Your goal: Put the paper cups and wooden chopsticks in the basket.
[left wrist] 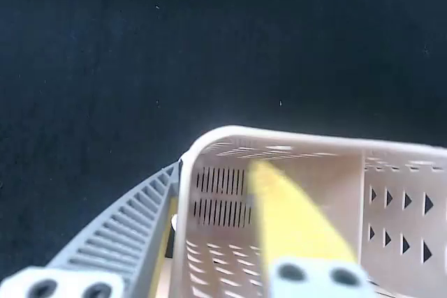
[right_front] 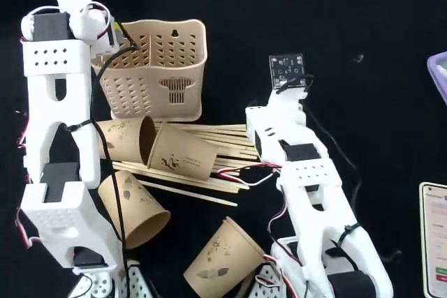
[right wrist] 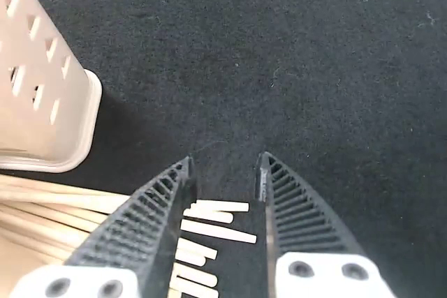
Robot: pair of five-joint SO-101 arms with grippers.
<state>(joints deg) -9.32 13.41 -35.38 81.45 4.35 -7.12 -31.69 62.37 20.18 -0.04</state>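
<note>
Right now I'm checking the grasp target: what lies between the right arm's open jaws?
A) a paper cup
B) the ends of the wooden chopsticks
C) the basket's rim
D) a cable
B: in the right wrist view the right gripper has its jaws open on either side of the pale ends of the wooden chopsticks, while the basket stands off to one side.

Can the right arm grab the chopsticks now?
Probably yes. The right gripper is open just above the wooden chopsticks. Their ends lie between its jaws, and nothing blocks the way.
</note>
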